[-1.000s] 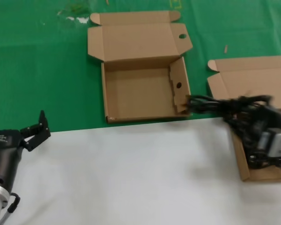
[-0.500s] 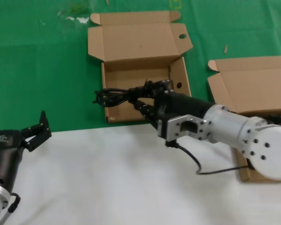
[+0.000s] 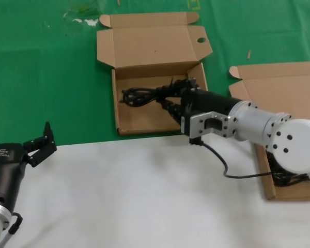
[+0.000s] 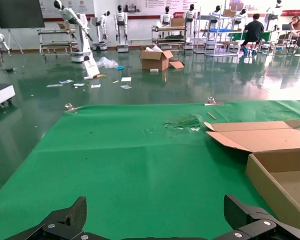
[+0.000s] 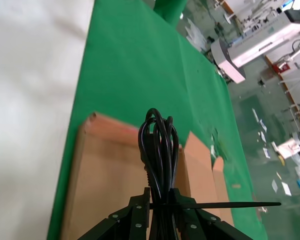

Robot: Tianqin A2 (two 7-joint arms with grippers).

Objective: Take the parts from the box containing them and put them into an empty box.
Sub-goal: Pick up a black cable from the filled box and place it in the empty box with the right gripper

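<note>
The right gripper (image 3: pixel 170 98) clamps a bundled black power cable (image 3: pixel 142 96) near one end, its fingers (image 5: pixel 140 212) pressed against both sides of the bundle just where a thin tie crosses it. From that grip the cable's long axis runs straight ahead, away from the wrist and toward the robot's left, so the free looped end hangs over the far-left part of the empty box (image 3: pixel 144 116). In the head view the whole bundle sits within the outline of this shallow cardboard mailer, whose lid lies folded back with a round hole in one flap; whether the cable touches the floor cannot be told. The cable looks shorter than the box is wide, so lowering it lengthwise across the tray appears to be the move in hand, with the near side wall the likeliest snag.

The source box (image 3: pixel 271 95) lies well apart to the robot's right, largely hidden behind the right arm, with more black cable showing at its near corner.

The left gripper (image 3: pixel 39 143), fingers spread and holding nothing, waits over the white table edge (image 3: pixel 119 191).
</note>
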